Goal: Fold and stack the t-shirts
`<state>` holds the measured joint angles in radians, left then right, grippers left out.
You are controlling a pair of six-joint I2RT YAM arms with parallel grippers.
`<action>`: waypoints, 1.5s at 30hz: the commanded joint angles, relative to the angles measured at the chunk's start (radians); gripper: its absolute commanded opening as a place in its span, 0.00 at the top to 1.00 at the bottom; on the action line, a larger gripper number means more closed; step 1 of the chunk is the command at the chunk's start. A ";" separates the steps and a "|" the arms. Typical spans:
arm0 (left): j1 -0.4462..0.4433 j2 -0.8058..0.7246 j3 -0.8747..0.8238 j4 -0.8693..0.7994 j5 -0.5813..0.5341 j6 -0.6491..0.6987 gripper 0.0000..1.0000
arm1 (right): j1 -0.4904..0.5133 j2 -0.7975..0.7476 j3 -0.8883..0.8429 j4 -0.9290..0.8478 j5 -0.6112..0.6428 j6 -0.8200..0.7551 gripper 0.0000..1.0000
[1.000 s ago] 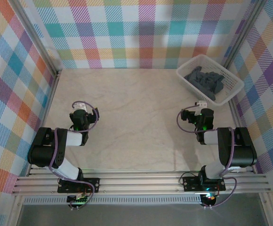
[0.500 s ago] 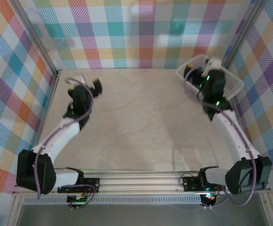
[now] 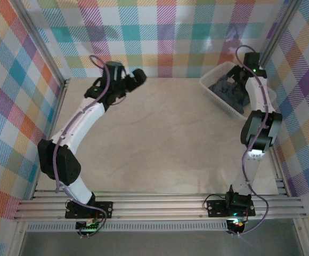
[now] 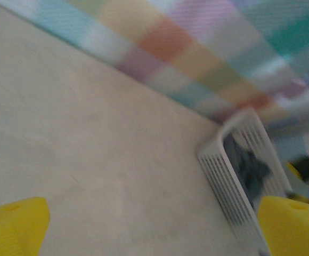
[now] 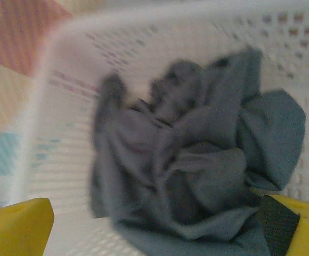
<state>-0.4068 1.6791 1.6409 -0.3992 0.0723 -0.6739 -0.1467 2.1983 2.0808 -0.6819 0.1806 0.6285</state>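
Both arms are now stretching out from the tucked poses of a second ago. Across the pale tabletop (image 3: 160, 138), my left arm (image 3: 85, 120) is reaching toward the far wall and my right arm (image 3: 258, 133) is rearing up over the far right corner. The white lattice basket (image 3: 212, 88) is sitting in that corner, and the slate-grey t-shirts (image 5: 197, 176) are lying in a crumpled heap inside it. My right end effector (image 5: 154, 229) is hovering just above the heap, fingers spread wide and pinching nothing. My left end effector (image 4: 154, 226) is hanging spread and empty over bare tabletop, well apart from the basket. I am judging the cloth to be light, thin and limp, likely to sag and drag its neighbours along. So I am aiming for a raised fold on top of the heap.
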 commanded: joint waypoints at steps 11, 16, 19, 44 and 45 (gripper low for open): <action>-0.132 -0.057 0.051 -0.100 0.072 0.050 0.00 | -0.039 0.151 0.041 0.044 -0.256 0.019 0.76; -0.133 -0.063 0.047 -0.125 0.071 0.066 0.00 | -0.018 -0.070 -0.170 0.261 -0.151 0.051 1.00; -0.134 -0.059 0.039 -0.128 0.066 0.063 0.01 | 0.006 -0.185 -0.219 0.311 -0.095 0.051 1.00; -0.135 -0.131 0.031 -0.380 -0.303 0.031 0.01 | 0.279 -0.465 0.360 0.465 -0.337 -0.016 1.00; -0.134 -0.142 0.024 -0.394 -0.329 0.025 0.01 | 0.303 -0.463 0.380 0.463 -0.346 -0.016 1.00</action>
<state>-0.5411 1.6043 1.6707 -0.7265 -0.1459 -0.6365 0.1108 1.7679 2.3764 -0.3138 -0.0933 0.6273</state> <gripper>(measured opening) 0.990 0.080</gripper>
